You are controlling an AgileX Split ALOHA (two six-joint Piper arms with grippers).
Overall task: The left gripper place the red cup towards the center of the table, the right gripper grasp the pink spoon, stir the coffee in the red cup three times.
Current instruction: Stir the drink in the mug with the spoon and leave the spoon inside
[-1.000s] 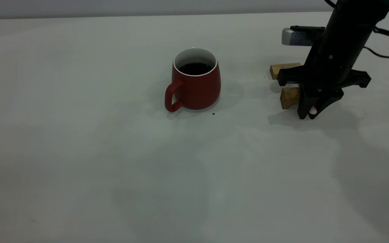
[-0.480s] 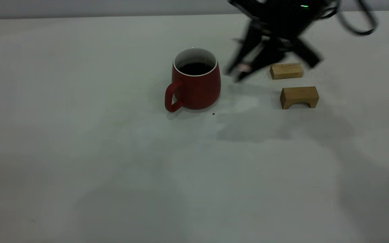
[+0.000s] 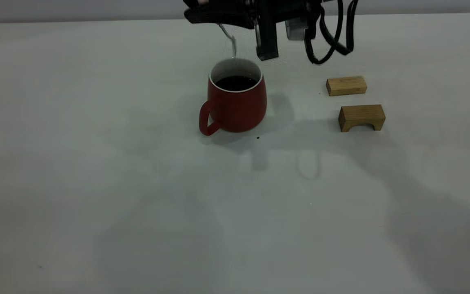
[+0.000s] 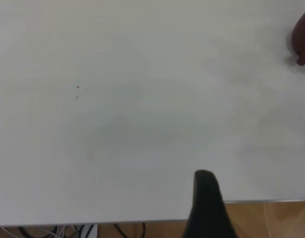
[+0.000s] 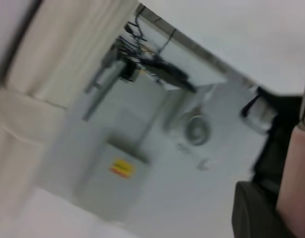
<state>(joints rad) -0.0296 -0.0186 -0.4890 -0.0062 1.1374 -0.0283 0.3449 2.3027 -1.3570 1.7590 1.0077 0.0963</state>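
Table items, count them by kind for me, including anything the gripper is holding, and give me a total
Cups: 1, the red cup with coffee.
Spoons: 1, the spoon, held by the right gripper above the cup.
Wooden blocks: 2, one flat, one arched.
Total: 4.

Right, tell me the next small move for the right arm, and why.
Probably lower the right gripper straight down so the pink spoon dips into the coffee. The spoon hangs bowl-down just above the far rim of the red cup, not yet in the liquid, and the cup already stands near the middle of the table.
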